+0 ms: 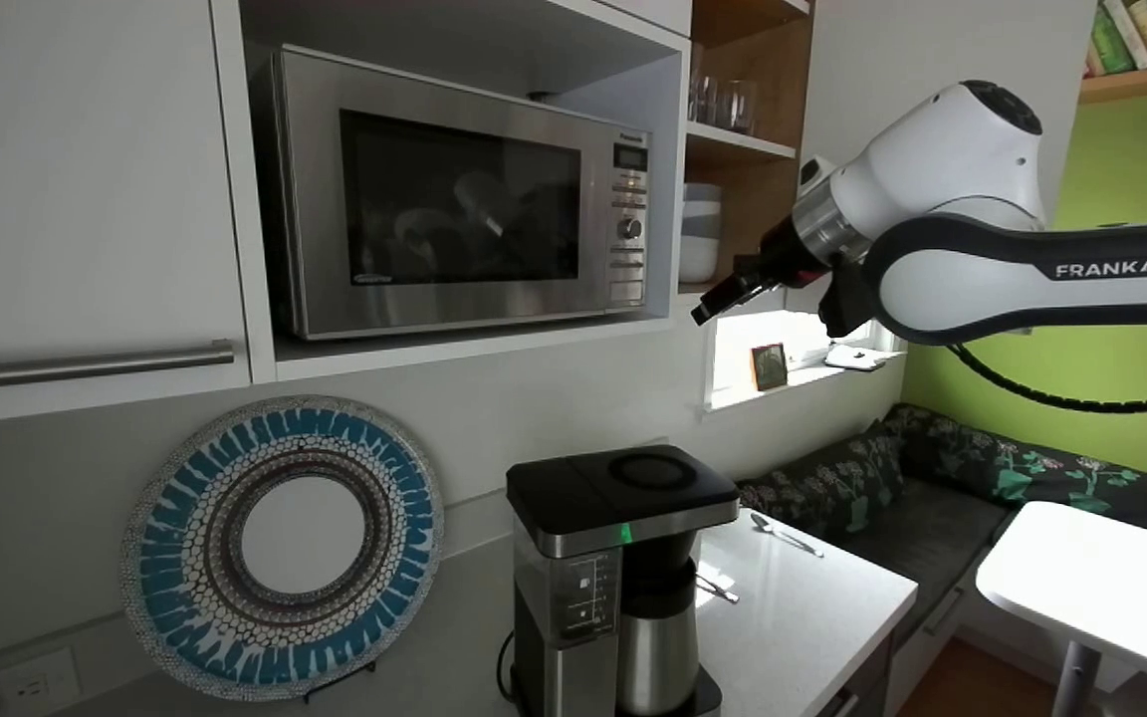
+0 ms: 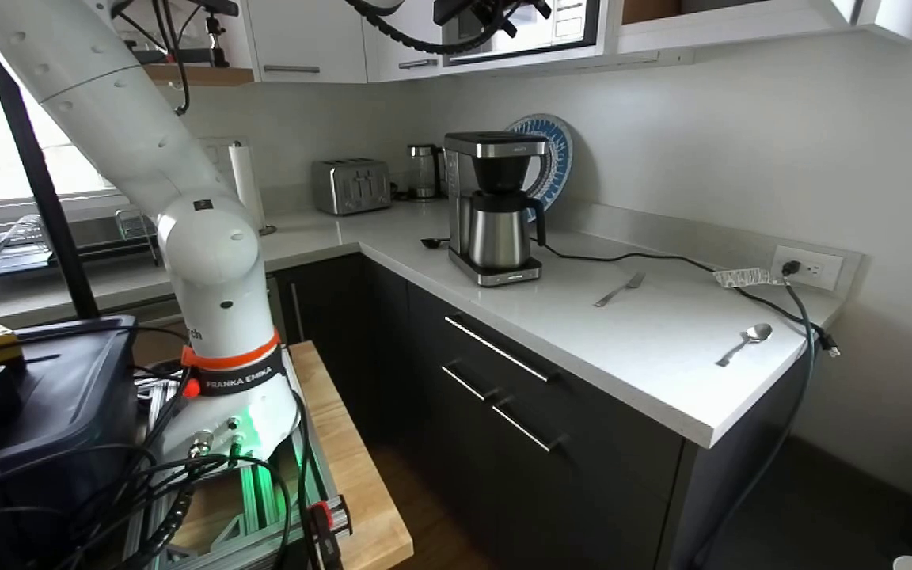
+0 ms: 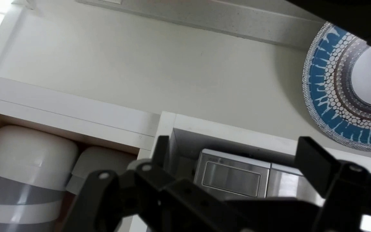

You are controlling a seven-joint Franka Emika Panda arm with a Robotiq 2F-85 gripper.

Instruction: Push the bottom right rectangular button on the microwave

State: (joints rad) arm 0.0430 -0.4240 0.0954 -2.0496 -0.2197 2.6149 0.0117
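In an exterior view, the Panasonic microwave [image 1: 464, 199] sits in its cabinet niche [image 1: 474, 351], the rectangular button [image 1: 625, 292] at its bottom right corner. Farther right, the jaws hang clear, parted in the wrist view; best bring them together, square up, then press the button's centre.

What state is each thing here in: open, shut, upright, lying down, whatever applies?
Microwave door, shut
Microwave display, unreadable
Bottom right rectangular button, untouched
Hand, open, holding nothing
White cabinet door, shut
Dark drawers, shut
Coffee pot, seated in the coffee machine
Round patterned plate, standing on edge
Fork, lying down
Silver spoon, lying down
Wall outlet, one plug in it
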